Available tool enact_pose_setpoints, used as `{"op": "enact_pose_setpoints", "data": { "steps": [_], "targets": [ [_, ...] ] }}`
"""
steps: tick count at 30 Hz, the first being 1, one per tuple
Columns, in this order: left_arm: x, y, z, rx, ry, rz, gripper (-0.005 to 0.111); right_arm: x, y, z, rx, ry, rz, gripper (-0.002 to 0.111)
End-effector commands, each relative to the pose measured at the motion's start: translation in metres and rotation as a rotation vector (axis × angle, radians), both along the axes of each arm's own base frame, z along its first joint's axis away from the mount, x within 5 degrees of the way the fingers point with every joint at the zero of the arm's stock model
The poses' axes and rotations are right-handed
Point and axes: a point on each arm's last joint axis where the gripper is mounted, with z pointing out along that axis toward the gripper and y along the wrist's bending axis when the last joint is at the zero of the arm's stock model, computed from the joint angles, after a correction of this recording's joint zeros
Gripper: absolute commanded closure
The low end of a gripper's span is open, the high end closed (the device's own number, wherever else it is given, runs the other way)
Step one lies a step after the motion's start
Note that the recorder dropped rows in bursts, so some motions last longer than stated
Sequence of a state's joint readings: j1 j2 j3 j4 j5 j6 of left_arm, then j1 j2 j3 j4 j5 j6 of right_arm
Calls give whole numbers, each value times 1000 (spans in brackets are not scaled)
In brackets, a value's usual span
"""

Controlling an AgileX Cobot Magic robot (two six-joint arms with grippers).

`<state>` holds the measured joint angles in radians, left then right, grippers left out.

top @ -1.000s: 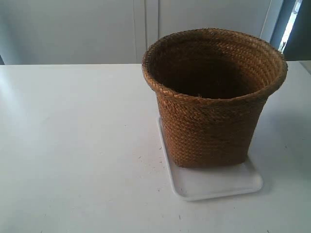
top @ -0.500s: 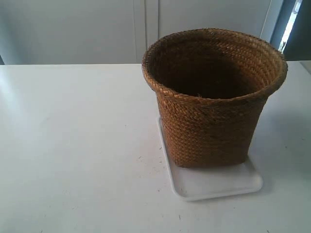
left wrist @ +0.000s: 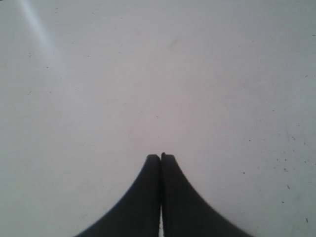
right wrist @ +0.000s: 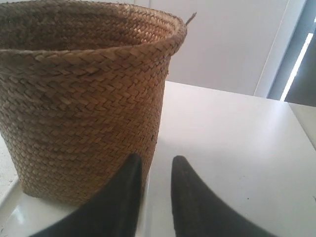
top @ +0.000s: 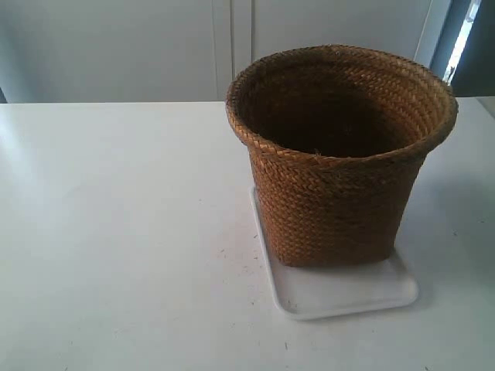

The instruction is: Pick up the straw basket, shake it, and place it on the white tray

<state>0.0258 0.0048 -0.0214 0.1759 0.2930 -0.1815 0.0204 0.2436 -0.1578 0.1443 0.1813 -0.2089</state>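
Observation:
The brown woven straw basket (top: 340,158) stands upright on the white tray (top: 348,290), with the tray's front strip bare. No arm shows in the exterior view. In the right wrist view the straw basket (right wrist: 84,98) fills one side on the white tray (right wrist: 15,217). My right gripper (right wrist: 157,160) is open beside the basket's lower wall, with a small gap between its dark fingers and nothing held. My left gripper (left wrist: 160,157) is shut and empty, its fingertips pressed together over the bare white table (left wrist: 158,74).
The white table (top: 116,232) stretches wide to the basket's left in the exterior view. A pale wall with panel seams (top: 232,46) runs behind it. A dark opening with a bright strip (top: 464,39) stands at the far right.

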Motion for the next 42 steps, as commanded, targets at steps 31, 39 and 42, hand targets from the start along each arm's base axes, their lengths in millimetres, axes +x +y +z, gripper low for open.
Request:
{"op": "enact_pose_setpoints", "data": {
  "steps": [31, 39, 42],
  "targets": [
    [0, 0, -2, -1, 0, 5, 107, -19, 1, -49, 1, 44, 12, 87],
    [0, 0, -2, -1, 0, 5, 107, -19, 1, -49, 1, 44, 12, 87],
    [0, 0, -2, -1, 0, 5, 107, -19, 1, -49, 1, 44, 12, 87]
  ]
}}
